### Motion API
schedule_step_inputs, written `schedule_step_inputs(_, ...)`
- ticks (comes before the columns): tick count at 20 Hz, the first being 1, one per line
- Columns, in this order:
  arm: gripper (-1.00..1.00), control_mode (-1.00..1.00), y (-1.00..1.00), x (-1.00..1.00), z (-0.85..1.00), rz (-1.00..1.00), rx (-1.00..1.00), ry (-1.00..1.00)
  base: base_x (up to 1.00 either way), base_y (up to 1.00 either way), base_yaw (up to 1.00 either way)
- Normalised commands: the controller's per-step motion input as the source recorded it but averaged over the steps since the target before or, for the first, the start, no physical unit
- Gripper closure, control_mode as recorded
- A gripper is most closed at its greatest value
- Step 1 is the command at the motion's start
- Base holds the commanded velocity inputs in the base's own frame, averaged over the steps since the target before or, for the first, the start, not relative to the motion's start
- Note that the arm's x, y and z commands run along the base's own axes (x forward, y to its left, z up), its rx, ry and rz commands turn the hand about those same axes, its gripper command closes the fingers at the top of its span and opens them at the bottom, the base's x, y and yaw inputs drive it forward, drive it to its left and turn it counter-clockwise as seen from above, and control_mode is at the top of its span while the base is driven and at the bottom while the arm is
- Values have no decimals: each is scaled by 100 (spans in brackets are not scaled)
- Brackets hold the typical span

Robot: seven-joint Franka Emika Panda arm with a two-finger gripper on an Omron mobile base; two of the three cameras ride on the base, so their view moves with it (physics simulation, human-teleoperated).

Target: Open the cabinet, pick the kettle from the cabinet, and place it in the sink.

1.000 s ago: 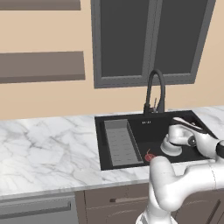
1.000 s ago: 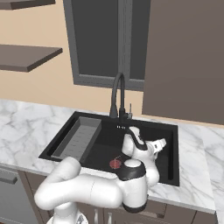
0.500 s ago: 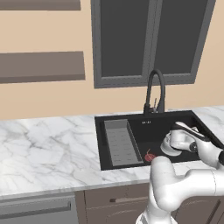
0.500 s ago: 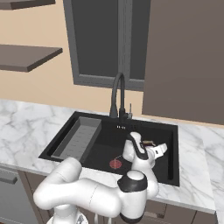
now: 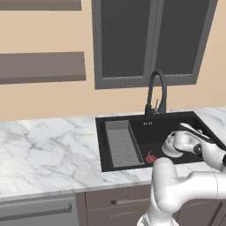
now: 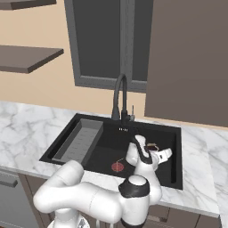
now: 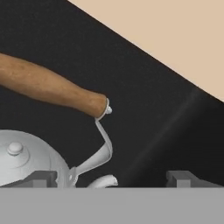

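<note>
Left base view is showing two brown wall shelves (image 5: 42, 66) at the far left, the white marble bench (image 5: 48, 145) running beneath them, and the black sink (image 5: 132, 128) sitting to the right with its ribbed grey tray (image 5: 121, 143) along the left wall and the arched tap (image 5: 156, 90) rising behind; a grey-framed window is sitting above the tap, both panes looking dark; the arm is bending down into the basin's right half. Right base view is catching the same sink, a small red object with a thin stem lying on its floor just left of the wrist. Hand view is looking at the kettle (image 7: 30, 157) inside the sink (lidded body low at the left, brown handle (image 7: 48, 85) arching above it); the claw (image 7: 111, 178) is standing open, its fingertips (image 7: 181, 178) apart, gripping nothing.
</note>
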Motion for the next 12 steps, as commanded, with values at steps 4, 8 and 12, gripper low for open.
schedule_step_inputs(4, -100, -100, 7, -7, 15, -12, 0, 15, 0, 0, 0)
schedule_step_inputs(8, -100, -100, 6, -2, 16, -10, 0, 17, 0, 0, 0)
schedule_step_inputs(12, -100, -100, 7, -8, 14, -8, 0, 14, 0, 0, 0)
